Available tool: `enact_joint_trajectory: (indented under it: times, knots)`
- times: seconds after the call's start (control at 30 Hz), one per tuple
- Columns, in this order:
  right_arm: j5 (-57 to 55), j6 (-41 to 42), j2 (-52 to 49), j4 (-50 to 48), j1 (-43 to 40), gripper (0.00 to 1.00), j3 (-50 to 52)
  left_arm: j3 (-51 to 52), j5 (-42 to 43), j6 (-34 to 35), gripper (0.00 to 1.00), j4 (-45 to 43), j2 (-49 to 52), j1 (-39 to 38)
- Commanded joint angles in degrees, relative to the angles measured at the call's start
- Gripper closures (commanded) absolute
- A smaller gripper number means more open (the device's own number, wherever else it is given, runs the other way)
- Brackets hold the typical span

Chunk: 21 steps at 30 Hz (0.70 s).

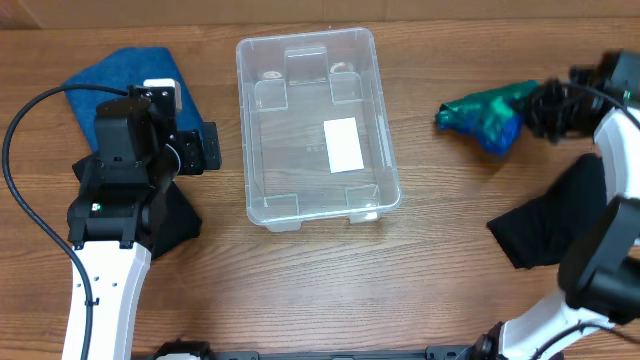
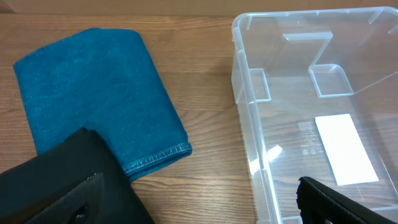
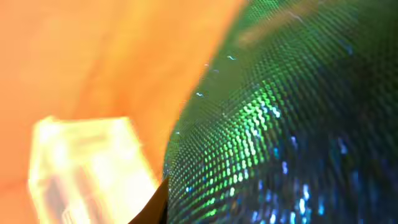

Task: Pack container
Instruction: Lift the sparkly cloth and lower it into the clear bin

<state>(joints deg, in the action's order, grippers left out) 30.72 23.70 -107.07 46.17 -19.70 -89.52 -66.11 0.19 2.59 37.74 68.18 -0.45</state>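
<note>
A: Clear plastic first, from overhead: seeing the container standing open and empty at mid-table, well apart from everything else.

B: Spotting the right gripper touching the far end of a green-blue sequinned pouch, off to the container's right. Clamped on it?

A: Yes, clamped on it. Also noting a blue towel at far left and a black cloth by the right arm.

B: Moving to the left wrist view: finding the left gripper spread wide, holding nothing, hanging over bare wood between the towel and the near wall of the container.

A: Turning to the right wrist view: getting only the pouch filling the frame, with the container as a bright blur low on the left. Seeing one dark fingertip at the bottom edge.

B: Judging the step as carrying the pouch across. Advising lifting it well above the rim lip, crossing the bare wood, then lowering it straight down near the white label rather than dragging it over the edge.

A: Agreeing. Reckoning on plenty of open table between pouch and bin. Watching for slack fabric snagging the rim, and leaving the left arm off to its own side.
</note>
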Motion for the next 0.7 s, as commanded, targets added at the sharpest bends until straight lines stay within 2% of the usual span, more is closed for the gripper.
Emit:
enact_joint_trajectory:
  times: [0.0, 0.17, 0.37, 0.4, 0.47, 0.67]
  knots:
    - [2.8, -7.7, 7.0, 3.6, 7.4, 0.96, -10.3, -1.6, 0.5, -1.3, 0.0, -0.2, 0.4, -0.3]
    - [2.8, -17.0, 8.0, 6.3, 18.7, 0.96, -17.6, -1.6, 0.5, -1.3, 0.0, -0.2, 0.4, -0.3]
    - [-2.5, -35.4, 6.4, 6.9, 33.1, 0.96, -17.7, -1.6, 0.5, -1.3, 0.0, -0.2, 0.4, -0.3]
    - [-3.5, -41.2, 5.0, 6.8, 36.3, 0.96, -17.7, -1.6, 0.5, -1.3, 0.0, -0.2, 0.4, -0.3]
    - [-5.4, -47.2, 3.0, 6.4, 39.1, 0.96, -17.7, -1.6, 0.5, -1.3, 0.0, -0.1, 0.4, -0.3]
    - [-7.1, -48.2, -4.1, 2.3, 43.0, 0.96, -17.7, -1.6, 0.5, -1.3, 0.0, 1.1, 0.4, -0.3]
